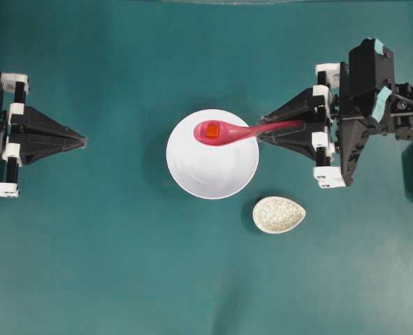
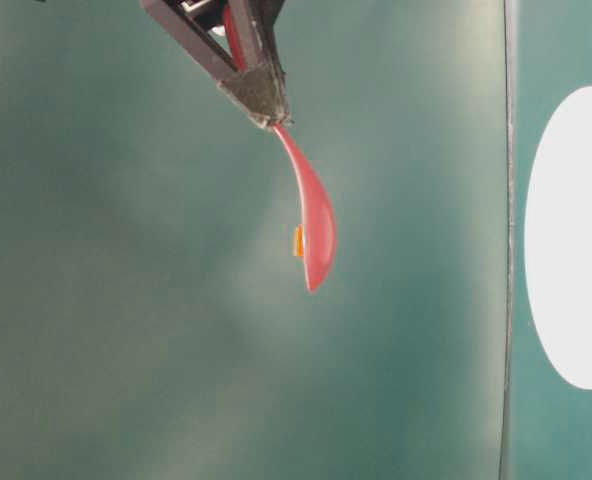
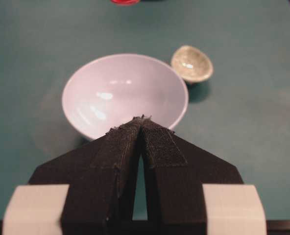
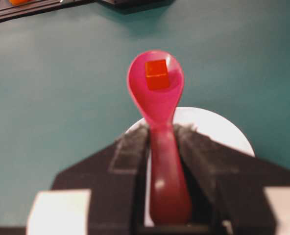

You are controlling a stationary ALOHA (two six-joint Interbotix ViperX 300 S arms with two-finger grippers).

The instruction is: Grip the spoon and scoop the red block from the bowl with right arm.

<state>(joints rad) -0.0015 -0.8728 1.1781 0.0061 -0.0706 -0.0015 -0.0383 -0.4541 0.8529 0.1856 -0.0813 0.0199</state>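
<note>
Your right gripper (image 1: 262, 131) clamps the glossy pink-red spoon (image 1: 227, 132); the tiny orange-red block (image 1: 211, 130) sits in its scoop above the large white bowl (image 1: 213, 174).

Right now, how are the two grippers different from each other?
The right gripper is clamped on the spoon handle, holding it over the bowl with the red block in it; the left gripper holds nothing, its jaws shut. The right reaches the bowl's rim; the left sits well back. Both are black, pointed and two-fingered.

Even overhead light; glare inside bowl (image 3: 125, 93); table-level view hazy; spoon (image 4: 157, 93) slightly blurred.
</note>
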